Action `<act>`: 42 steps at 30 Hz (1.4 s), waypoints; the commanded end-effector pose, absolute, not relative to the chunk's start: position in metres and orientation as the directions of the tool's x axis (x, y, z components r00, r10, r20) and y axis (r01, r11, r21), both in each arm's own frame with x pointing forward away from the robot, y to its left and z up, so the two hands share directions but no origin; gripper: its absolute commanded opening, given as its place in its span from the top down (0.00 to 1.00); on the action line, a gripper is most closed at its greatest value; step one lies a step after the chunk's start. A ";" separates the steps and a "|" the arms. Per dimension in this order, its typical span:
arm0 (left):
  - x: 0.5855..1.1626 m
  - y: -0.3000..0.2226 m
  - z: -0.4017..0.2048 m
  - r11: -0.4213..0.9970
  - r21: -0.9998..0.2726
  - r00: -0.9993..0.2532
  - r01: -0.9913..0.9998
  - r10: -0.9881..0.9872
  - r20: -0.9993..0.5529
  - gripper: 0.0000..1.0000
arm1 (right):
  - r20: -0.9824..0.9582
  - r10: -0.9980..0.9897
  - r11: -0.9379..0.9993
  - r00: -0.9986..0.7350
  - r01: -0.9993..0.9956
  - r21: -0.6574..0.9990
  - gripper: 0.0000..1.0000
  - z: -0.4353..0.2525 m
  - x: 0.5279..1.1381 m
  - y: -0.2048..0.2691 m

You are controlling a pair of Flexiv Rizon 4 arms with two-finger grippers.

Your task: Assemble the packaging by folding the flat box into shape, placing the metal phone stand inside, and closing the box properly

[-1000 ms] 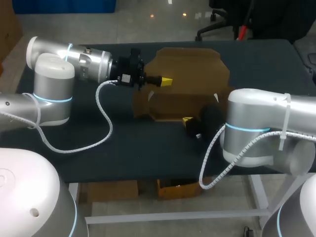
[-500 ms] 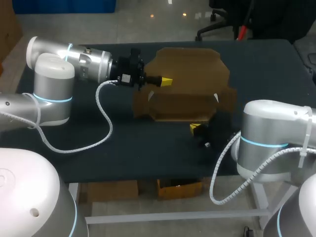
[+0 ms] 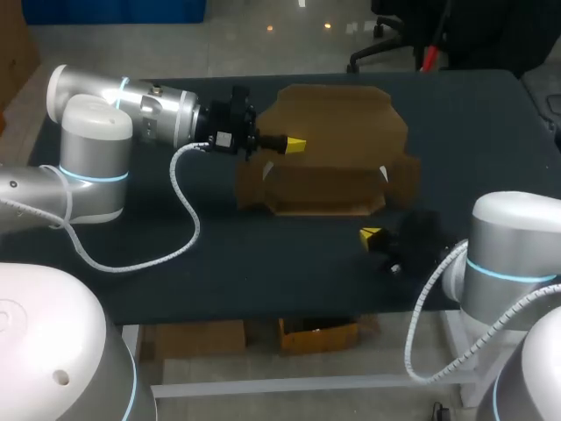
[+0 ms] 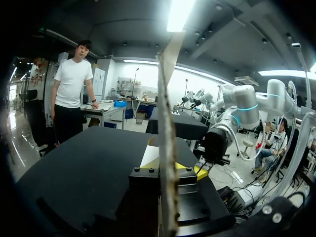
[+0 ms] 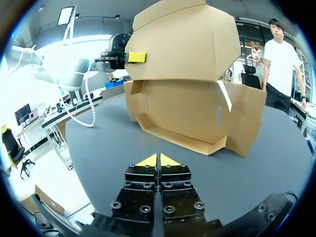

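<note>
1. Half-formed, the cardboard box [image 3: 329, 162] stands on the dark table [image 3: 219, 272]. Its brown walls are raised around an open middle, and a broad flap rises on its far side. From our right wrist, the box [image 5: 182, 106] shows that flap leaning over the lower walls, with a side panel splayed outward at one end.
2. At the box's left side, our left gripper [image 3: 294, 145] holds a panel of the cardboard. In the left wrist view the box [image 4: 167, 123] appears as a thin sheet seen edge-on. It runs upright through our left gripper [image 4: 170, 170], with a finger pressed against each face.
3. On the box's near side, off its right corner, our right gripper [image 3: 371, 235] sits low over the table and well apart from the cardboard. In the right wrist view the right gripper [image 5: 158, 160] has its yellow tips pressed together with nothing between them. The box's near wall stands straight ahead of it.
4. To the box's left, a coiled white cable [image 3: 188, 219] droops from our left arm [image 3: 131, 110] down over the table.
5. The table [image 5: 256, 168] is a matte, dark sheet that spreads out around the box on every side. In the head view its far edge lies just behind the box's tall flap.
</note>
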State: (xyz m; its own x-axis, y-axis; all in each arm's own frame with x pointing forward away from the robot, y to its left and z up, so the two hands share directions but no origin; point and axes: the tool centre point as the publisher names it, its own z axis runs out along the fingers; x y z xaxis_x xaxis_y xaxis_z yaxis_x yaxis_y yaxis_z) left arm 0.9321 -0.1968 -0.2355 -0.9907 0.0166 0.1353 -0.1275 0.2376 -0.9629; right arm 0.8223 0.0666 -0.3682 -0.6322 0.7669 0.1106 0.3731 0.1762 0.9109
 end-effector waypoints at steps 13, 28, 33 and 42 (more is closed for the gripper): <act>0.932 -0.196 -0.238 0.240 -0.962 -0.991 -0.128 0.018 0.136 1.00 | 0.102 0.695 0.216 -0.711 0.343 0.914 1.00 -0.347 0.798 -0.004; 0.932 -0.196 -0.238 0.240 -0.962 -0.991 -0.128 0.018 0.136 1.00 | 0.041 0.639 0.317 -0.768 0.311 0.896 1.00 -0.345 0.815 -0.037; 0.932 -0.196 -0.238 0.240 -0.962 -0.991 -0.128 0.018 0.136 1.00 | 0.021 0.621 0.344 -0.784 0.297 0.891 1.00 -0.345 0.823 -0.046; 0.932 -0.196 -0.238 0.240 -0.962 -0.991 -0.128 0.018 0.136 1.00 | -0.011 0.598 0.392 -0.802 0.280 0.876 1.00 -0.344 0.836 -0.060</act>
State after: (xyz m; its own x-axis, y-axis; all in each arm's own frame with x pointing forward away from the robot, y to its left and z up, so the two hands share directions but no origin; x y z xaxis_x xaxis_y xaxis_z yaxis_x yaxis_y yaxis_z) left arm 0.9321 -0.1968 -0.2356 -0.9907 0.0165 0.1352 -0.1275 0.2376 -0.9629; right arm 0.8334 -0.0571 -0.3462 -0.7767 0.6289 -0.0351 0.2765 0.3905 0.8781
